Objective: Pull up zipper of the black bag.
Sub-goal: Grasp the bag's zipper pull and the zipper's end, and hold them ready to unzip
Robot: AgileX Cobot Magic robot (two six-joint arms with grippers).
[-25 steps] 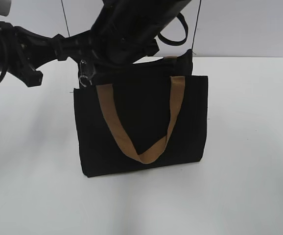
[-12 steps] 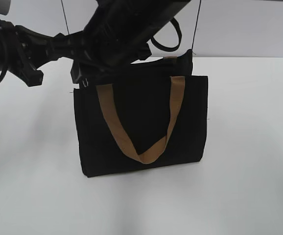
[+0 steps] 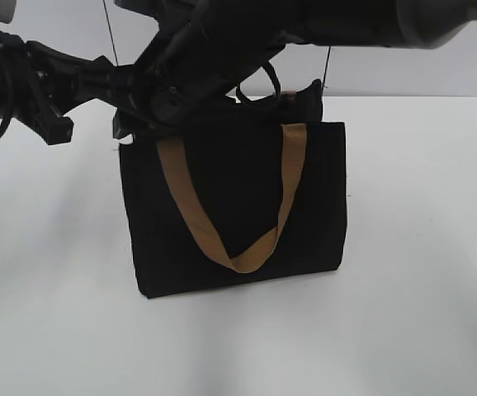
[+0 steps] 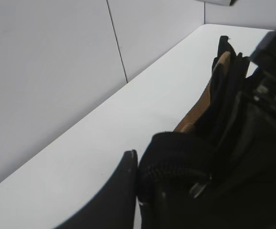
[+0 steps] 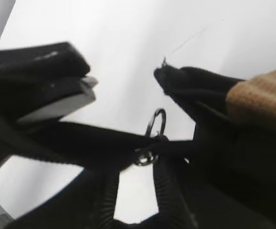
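Observation:
The black bag [image 3: 238, 206] stands upright on the white table [image 3: 420, 247], its tan strap [image 3: 247, 260] hanging down the front. My left gripper [image 3: 121, 124] is shut on the bag's top left corner; in the left wrist view [image 4: 140, 186] one finger presses the black fabric by the zipper teeth [image 4: 171, 171]. My right gripper [image 3: 152, 114] reaches across to the same corner. In the right wrist view its fingertips [image 5: 146, 153] close on the zipper's silver pull tab, with the ring [image 5: 157, 121] sticking out above. The zip line is mostly hidden by the arms in the exterior view.
A grey wall [image 3: 436, 66] stands close behind the table. The right arm [image 3: 247, 41] crosses over the bag's top. A black cable loop [image 3: 259, 87] hangs by the top edge. The bag's second strap [image 4: 195, 112] shows in the left wrist view.
My right gripper has moved left along the bag's top edge toward the left gripper. The silver ring is no longer visible in the exterior view. The bag has shifted slightly left.

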